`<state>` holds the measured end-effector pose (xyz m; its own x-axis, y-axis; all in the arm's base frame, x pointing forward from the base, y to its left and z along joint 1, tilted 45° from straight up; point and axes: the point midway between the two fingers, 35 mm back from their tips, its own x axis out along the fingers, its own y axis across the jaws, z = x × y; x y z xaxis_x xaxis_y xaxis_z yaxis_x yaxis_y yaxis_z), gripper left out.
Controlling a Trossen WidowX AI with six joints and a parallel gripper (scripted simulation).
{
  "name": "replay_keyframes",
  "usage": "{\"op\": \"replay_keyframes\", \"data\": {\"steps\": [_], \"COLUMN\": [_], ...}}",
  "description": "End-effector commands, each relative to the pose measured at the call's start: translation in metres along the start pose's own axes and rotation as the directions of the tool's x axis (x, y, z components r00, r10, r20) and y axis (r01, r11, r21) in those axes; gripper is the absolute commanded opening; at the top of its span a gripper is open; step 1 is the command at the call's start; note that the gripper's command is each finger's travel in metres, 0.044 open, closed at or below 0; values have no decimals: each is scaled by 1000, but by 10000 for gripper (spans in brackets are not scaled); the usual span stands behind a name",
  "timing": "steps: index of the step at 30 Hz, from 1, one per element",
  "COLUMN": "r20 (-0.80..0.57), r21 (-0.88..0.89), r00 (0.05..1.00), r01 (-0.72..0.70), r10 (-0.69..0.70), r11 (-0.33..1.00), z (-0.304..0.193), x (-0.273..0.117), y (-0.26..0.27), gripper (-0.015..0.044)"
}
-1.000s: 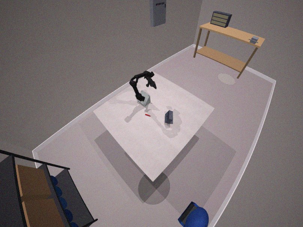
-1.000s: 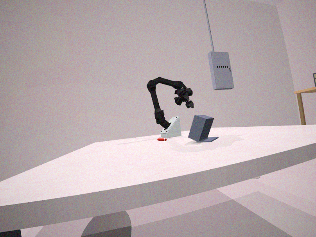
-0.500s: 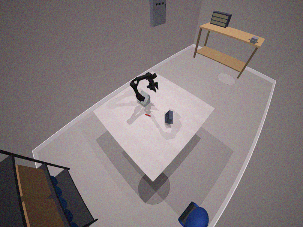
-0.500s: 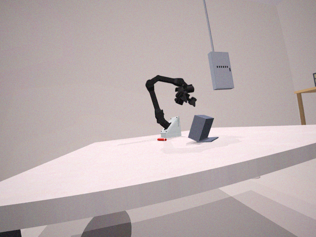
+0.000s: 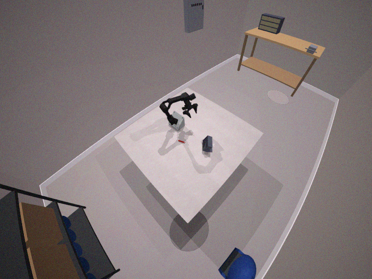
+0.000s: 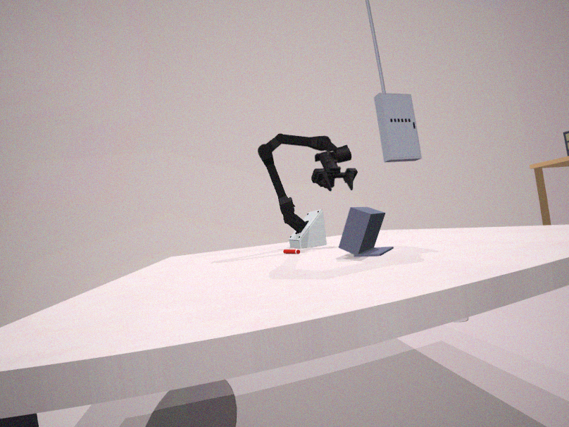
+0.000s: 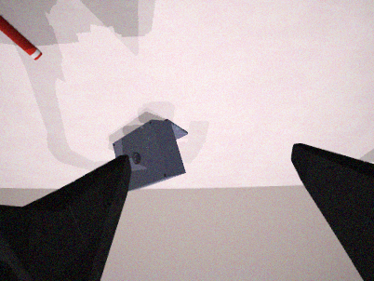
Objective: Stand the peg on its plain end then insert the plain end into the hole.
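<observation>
A red peg (image 5: 181,141) (image 6: 291,251) (image 7: 19,37) lies on its side on the table (image 5: 186,192) (image 6: 193,303) (image 7: 260,84), in front of the robot's base. Its white-banded end shows at the upper left of the wrist view, pointing towards the panel's side. The dark blue-grey sloped panel (image 5: 207,144) (image 6: 361,231) (image 7: 158,151) stands on the table. Its hole (image 7: 136,158) shows in the wrist view, close beside the left fingertip in the picture. My gripper (image 5: 193,114) (image 6: 341,189) (image 7: 211,157) is wide open and empty, high above the table and away from both peg and panel.
The pale wedge-shaped base block (image 5: 179,123) (image 6: 313,231) under the arm stands close behind the peg. A table edge crosses the wrist view just beyond the panel. A wooden workbench (image 5: 285,40), a wall cabinet (image 5: 193,16) (image 6: 398,128) and a shelf rack (image 5: 44,237) stand away from the table.
</observation>
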<state>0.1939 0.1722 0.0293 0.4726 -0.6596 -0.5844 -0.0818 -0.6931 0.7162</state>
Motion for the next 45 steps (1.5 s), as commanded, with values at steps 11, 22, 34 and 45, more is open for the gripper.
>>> {"op": "replay_keyframes", "data": {"steps": [11, 22, 34, 45], "r20": [123, 214, 296, 364], "r21": [445, 717, 899, 931], "r00": [992, 977, 955, 931], "r01": [-61, -155, -278, -364], "r10": [7, -4, -3, -2], "r11": [893, 679, 338, -26], "z": [-18, -26, -31, -29], "x": [30, 52, 77, 99], "y": [33, 60, 93, 126], "gripper": [440, 440, 440, 440]}}
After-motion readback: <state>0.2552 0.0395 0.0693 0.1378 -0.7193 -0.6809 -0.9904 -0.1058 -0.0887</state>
